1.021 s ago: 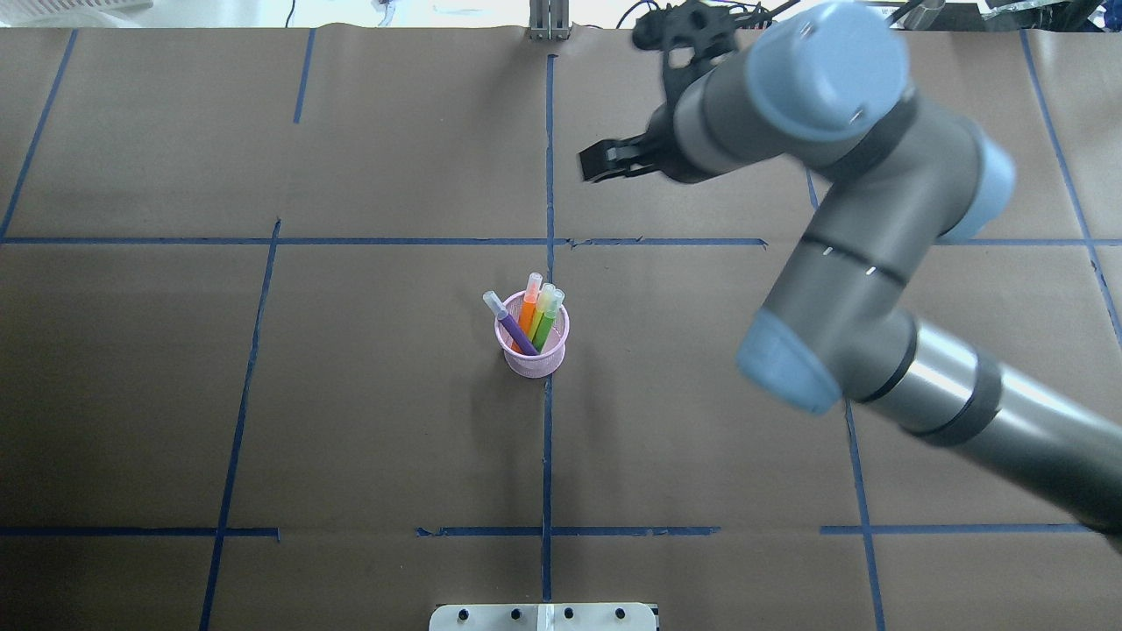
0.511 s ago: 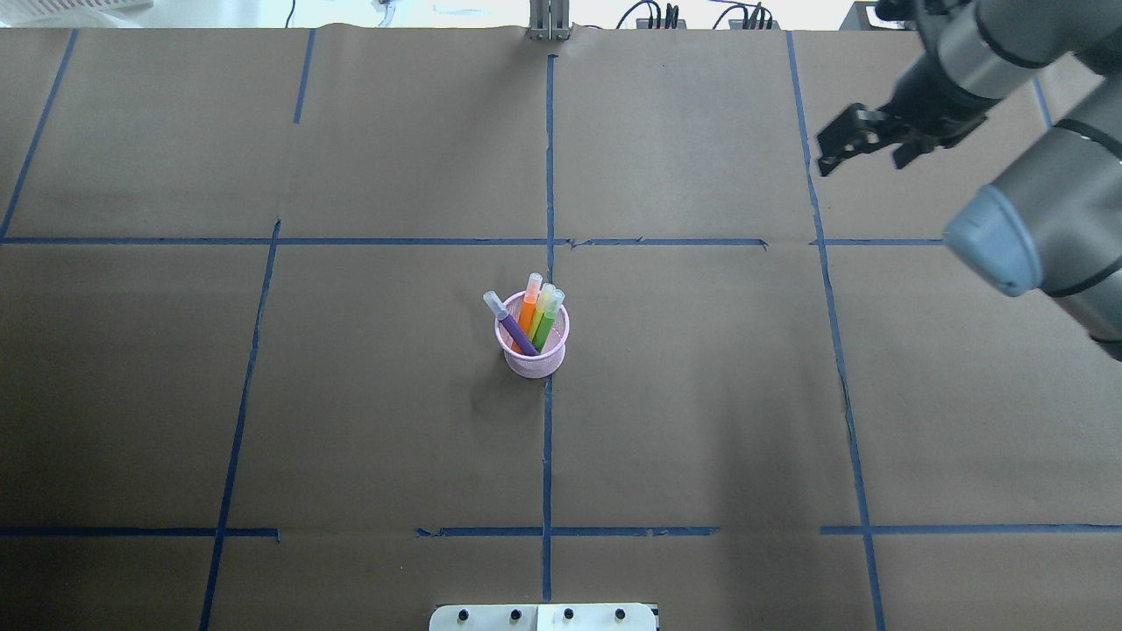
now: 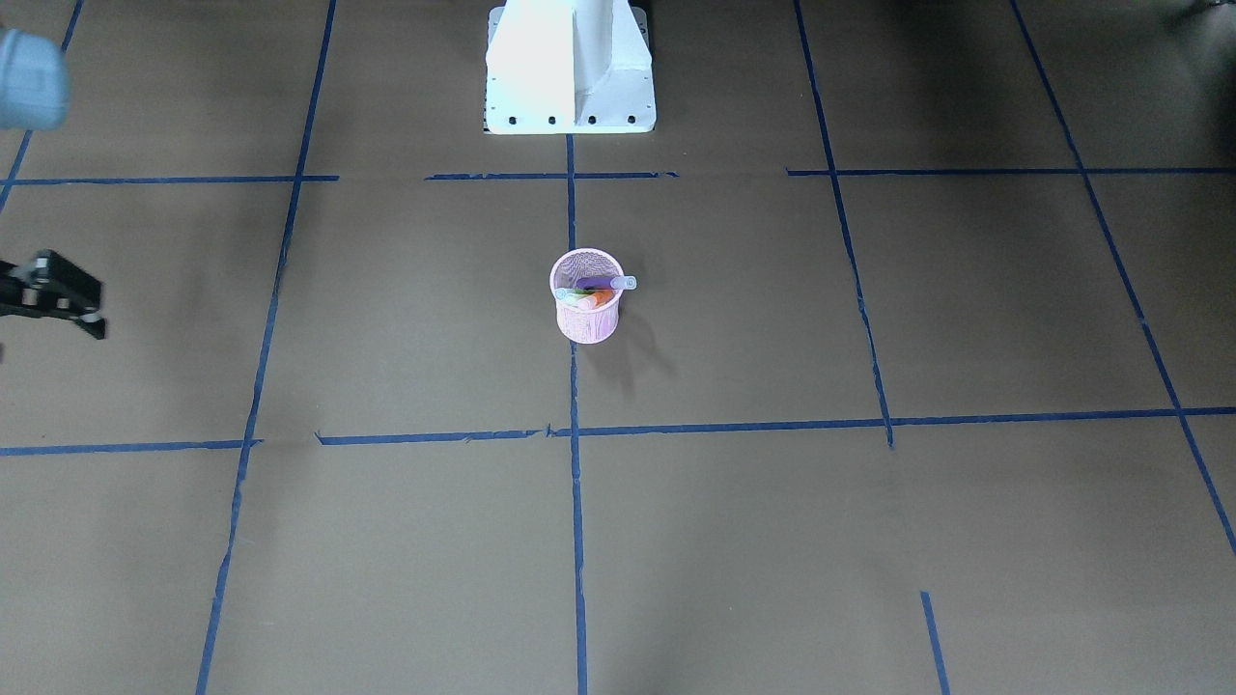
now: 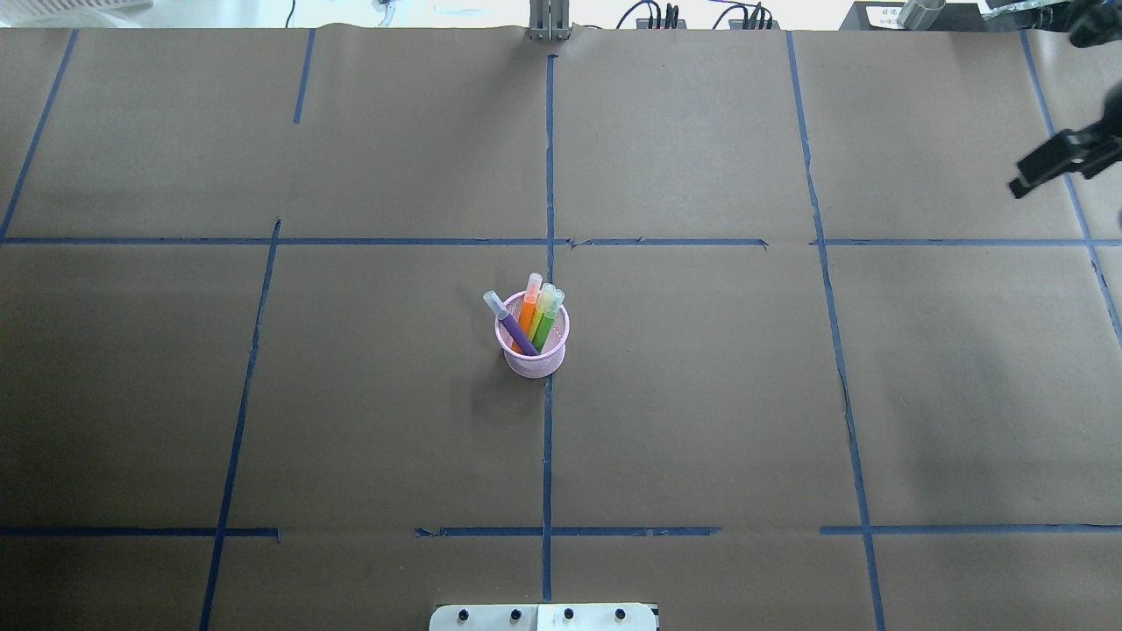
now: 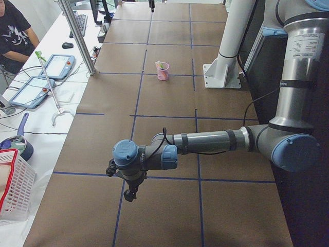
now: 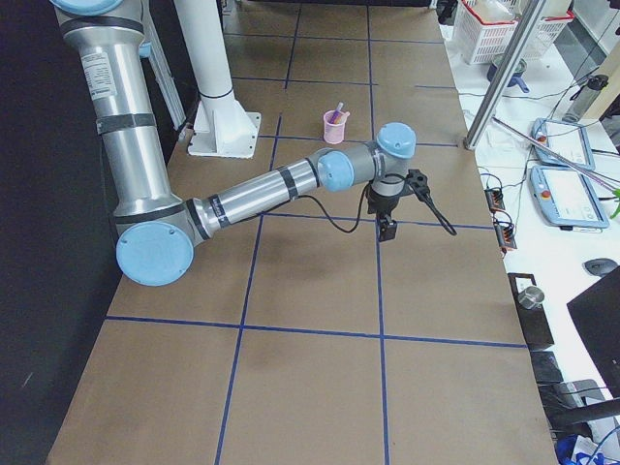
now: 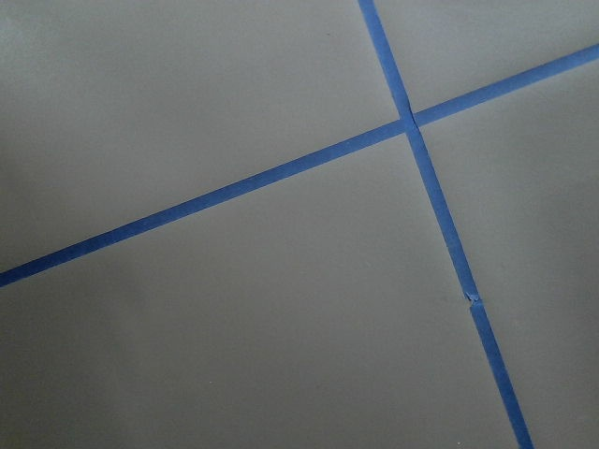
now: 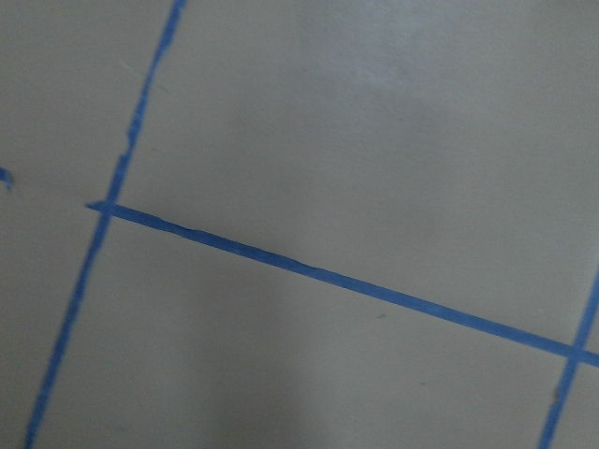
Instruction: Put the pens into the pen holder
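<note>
Pens (image 4: pixel 529 315) are seen stowed in pen holder (image 4: pixel 532 361), task judged done; L gripper (image 5: pixel 131 191), R gripper (image 4: pixel 1039 171) held well clear, claw spread can't be told.

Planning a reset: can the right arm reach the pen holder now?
Probably yes: the right gripper hangs far to one side, with only bare table between it and the pen holder.

Pink wire-mesh pen holder (image 4: pixel 535 359), upright, rolled rim uppermost. Inside it stand the purple pen (image 4: pixel 515 331), the orange pen (image 4: pixel 529 313) and the green pen (image 4: pixel 545 326), pale caps above the rim; the purple one leans apart from the others. All lie well apart from the right gripper (image 4: pixel 1026 180) and its fingers (image 4: pixel 1045 165), touching neither.
</note>
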Motion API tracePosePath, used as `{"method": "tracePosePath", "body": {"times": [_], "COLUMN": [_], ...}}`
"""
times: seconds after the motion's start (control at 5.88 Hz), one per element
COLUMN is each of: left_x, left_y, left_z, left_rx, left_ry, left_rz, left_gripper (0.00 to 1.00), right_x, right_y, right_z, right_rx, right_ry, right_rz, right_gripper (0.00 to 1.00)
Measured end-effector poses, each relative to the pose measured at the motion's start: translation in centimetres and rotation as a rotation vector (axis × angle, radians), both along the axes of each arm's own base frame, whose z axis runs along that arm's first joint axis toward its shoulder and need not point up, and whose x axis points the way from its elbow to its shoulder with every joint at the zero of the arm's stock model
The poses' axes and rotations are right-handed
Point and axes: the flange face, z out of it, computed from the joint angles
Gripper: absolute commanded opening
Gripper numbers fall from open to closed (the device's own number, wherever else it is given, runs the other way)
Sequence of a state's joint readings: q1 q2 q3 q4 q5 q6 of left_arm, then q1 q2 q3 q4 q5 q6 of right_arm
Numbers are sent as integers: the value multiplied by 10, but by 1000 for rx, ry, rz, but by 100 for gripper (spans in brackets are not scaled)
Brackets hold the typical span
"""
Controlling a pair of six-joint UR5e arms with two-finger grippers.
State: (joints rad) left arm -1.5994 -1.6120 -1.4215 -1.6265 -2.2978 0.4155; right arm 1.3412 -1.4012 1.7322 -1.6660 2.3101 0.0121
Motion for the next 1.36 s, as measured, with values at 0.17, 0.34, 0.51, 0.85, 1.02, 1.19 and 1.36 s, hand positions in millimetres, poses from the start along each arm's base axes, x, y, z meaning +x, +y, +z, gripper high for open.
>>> {"method": "tracePosePath", "body": {"times": [0.17, 0.34, 0.51, 0.85, 1.02, 1.19, 1.36], "left_x": [0, 0, 1, 1, 1, 2, 2], "left_y": [0, 0, 1, 2, 4, 14, 32], "left_z": [0, 1, 2, 4, 6, 9, 11], "left_rx": [-4, -11, -23, -60, -82, -96, -108], "left_ry": [-1, -2, -2, -3, -3, -3, -3], "left_rz": [-3, -7, -16, -43, -51, -57, -66], "left_gripper": [100, 100, 100, 100, 100, 100, 100], "right_x": [48, 90, 120, 159, 163, 164, 164], "right_y": [3, 19, 44, 98, 113, 118, 119], "right_z": [51, 94, 124, 153, 157, 159, 159], "right_rx": [10, 7, 0, 2, 0, -3, -2], "right_ry": [14, 17, 5, -19, -20, -21, -22], "right_rz": [-35, -46, -44, -18, -13, -12, -10], "right_gripper": [100, 100, 100, 100, 100, 100, 100]}}
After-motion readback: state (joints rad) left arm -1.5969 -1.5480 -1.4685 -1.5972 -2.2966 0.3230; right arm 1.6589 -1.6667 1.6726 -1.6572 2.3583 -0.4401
